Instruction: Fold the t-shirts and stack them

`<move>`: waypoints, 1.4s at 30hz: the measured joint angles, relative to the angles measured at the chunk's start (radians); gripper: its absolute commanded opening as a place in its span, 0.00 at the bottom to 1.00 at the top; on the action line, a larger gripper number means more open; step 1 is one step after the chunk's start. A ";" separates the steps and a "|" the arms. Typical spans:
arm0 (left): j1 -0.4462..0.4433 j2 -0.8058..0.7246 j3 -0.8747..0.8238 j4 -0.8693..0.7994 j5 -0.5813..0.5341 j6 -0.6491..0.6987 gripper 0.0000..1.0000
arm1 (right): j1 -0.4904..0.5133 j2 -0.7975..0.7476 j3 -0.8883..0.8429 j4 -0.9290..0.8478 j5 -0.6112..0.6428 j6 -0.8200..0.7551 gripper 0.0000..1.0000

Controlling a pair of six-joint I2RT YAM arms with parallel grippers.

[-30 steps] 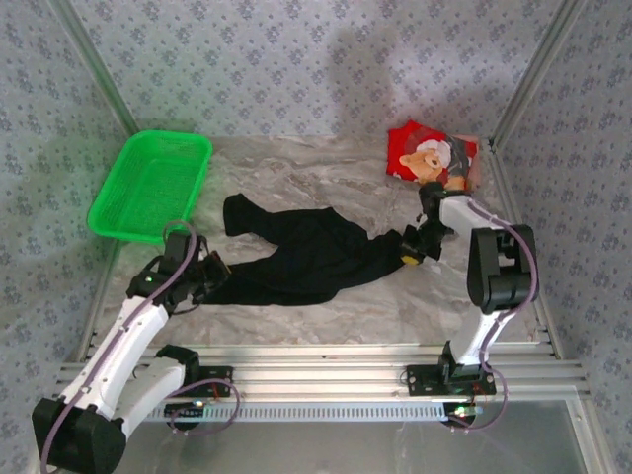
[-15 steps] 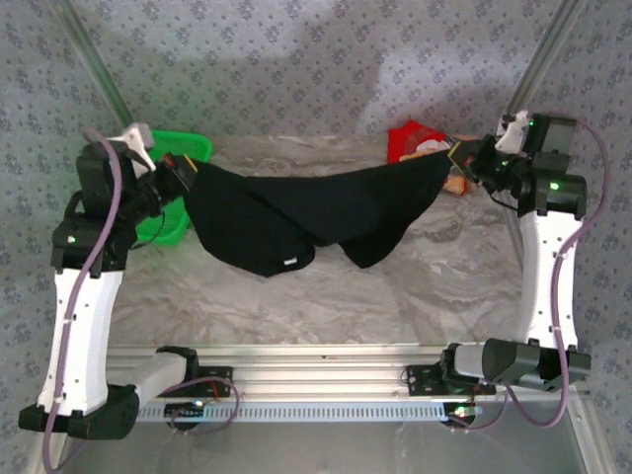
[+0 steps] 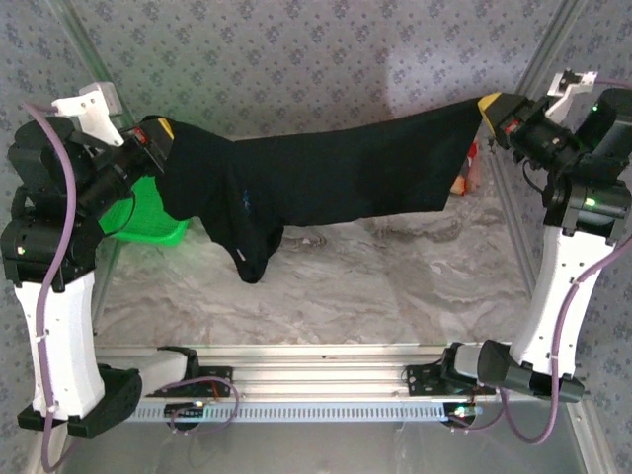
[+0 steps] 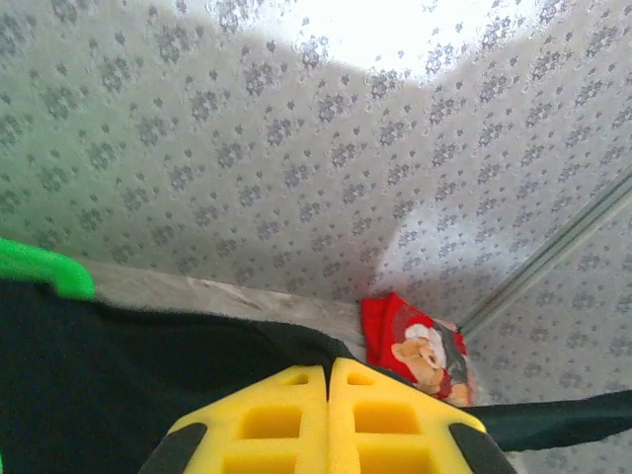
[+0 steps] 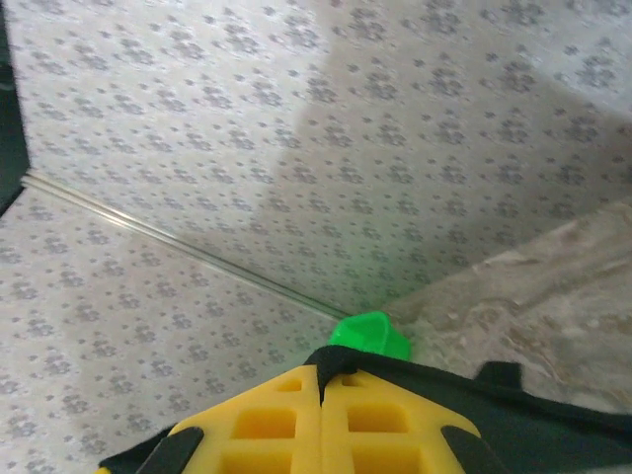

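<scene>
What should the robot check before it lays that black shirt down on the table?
1. Grip of the left tool on the black cloth t-shirt: ok, shut on the fabric.
2. Grip of the right tool on the other end: ok, shut on the fabric.
3. Shirt stretched flat between them: not ok, one part droops near the left side.
4. Bare marble-patterned table below for laying it: ok.
5. The red teddy-bear t-shirt out of the way: ok, it lies at the far right corner.
6. The green plastic mesh basket clear of the shirt: cannot tell, the shirt's left end overlaps it from above.
</scene>
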 measured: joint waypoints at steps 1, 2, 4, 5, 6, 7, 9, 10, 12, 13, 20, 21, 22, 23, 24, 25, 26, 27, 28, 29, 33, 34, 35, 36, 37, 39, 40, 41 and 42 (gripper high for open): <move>0.000 0.010 0.016 -0.001 -0.006 0.016 0.00 | 0.000 0.008 0.018 0.015 -0.004 0.009 0.00; 0.000 0.021 0.034 -0.003 -0.016 0.035 0.00 | 0.000 0.014 0.035 0.028 -0.006 0.017 0.00; 0.000 0.046 0.064 -0.004 -0.031 0.066 0.00 | 0.000 0.027 0.055 0.045 -0.011 0.027 0.00; 0.000 0.058 0.076 -0.003 -0.037 0.082 0.00 | 0.000 0.041 0.069 0.053 -0.014 0.031 0.00; 0.000 0.077 0.094 -0.002 -0.045 0.100 0.00 | 0.000 0.056 0.082 0.058 -0.014 0.031 0.00; 0.000 0.098 0.112 -0.001 -0.052 0.116 0.00 | 0.001 0.076 0.097 0.062 -0.014 0.031 0.00; 0.000 0.148 0.154 0.001 -0.055 0.143 0.00 | 0.005 0.119 0.122 0.068 -0.013 0.030 0.00; 0.000 0.181 0.183 0.003 -0.056 0.158 0.00 | 0.010 0.145 0.137 0.071 -0.014 0.029 0.00; 0.000 0.242 0.244 0.005 -0.056 0.182 0.00 | 0.019 0.203 0.166 0.077 -0.014 0.025 0.00; 0.000 0.275 0.267 0.003 -0.056 0.192 0.00 | 0.022 0.231 0.177 0.077 -0.013 0.021 0.00; 0.000 0.606 0.654 -0.033 -0.047 0.263 0.00 | 0.031 0.465 0.316 0.085 -0.008 -0.004 0.00; 0.000 0.646 0.708 -0.035 -0.040 0.263 0.00 | 0.031 0.505 0.352 0.087 -0.005 -0.004 0.00; 0.003 0.682 0.757 -0.035 -0.026 0.261 0.00 | 0.031 0.541 0.391 0.087 -0.002 -0.002 0.00; 0.006 0.701 0.783 -0.029 -0.013 0.259 0.00 | 0.031 0.576 0.433 0.090 -0.002 0.004 0.00; 0.012 0.714 0.796 -0.018 0.001 0.253 0.00 | 0.031 0.618 0.491 0.099 -0.002 0.015 0.00; 0.019 0.721 0.801 -0.010 0.013 0.247 0.00 | 0.031 0.652 0.537 0.113 -0.002 0.026 0.00; 0.024 0.722 0.803 0.001 0.025 0.243 0.00 | 0.031 0.682 0.581 0.129 -0.002 0.038 0.00; 0.032 0.722 0.803 0.011 0.038 0.238 0.00 | 0.031 0.702 0.609 0.137 -0.002 0.052 0.00; 0.036 0.722 0.804 0.025 0.050 0.236 0.00 | 0.031 0.718 0.634 0.151 -0.002 0.069 0.00; 0.041 0.722 0.808 0.043 0.061 0.236 0.00 | 0.031 0.730 0.657 0.167 -0.002 0.086 0.00; 0.066 0.721 0.820 0.117 0.103 0.238 0.00 | 0.023 0.740 0.693 0.232 -0.004 0.135 0.00; 0.075 0.720 0.822 0.123 0.109 0.243 0.00 | 0.016 0.740 0.698 0.239 -0.007 0.136 0.00; 0.080 0.717 0.823 0.124 0.113 0.253 0.00 | 0.010 0.737 0.699 0.240 -0.011 0.134 0.00; 0.086 0.714 0.823 0.121 0.120 0.267 0.00 | 0.002 0.728 0.686 0.237 -0.015 0.125 0.00; 0.089 0.708 0.822 0.111 0.124 0.282 0.00 | -0.005 0.713 0.658 0.235 -0.018 0.108 0.00; 0.089 0.679 0.792 0.086 0.134 0.315 0.00 | -0.017 0.634 0.508 0.224 -0.018 0.058 0.00; 0.089 0.656 0.758 0.075 0.137 0.328 0.00 | -0.022 0.598 0.432 0.209 -0.021 0.028 0.00; 0.086 0.622 0.704 0.068 0.139 0.342 0.00 | -0.026 0.560 0.363 0.200 -0.021 -0.003 0.00; 0.080 0.586 0.642 0.060 0.137 0.351 0.00 | -0.031 0.512 0.277 0.169 -0.021 -0.040 0.00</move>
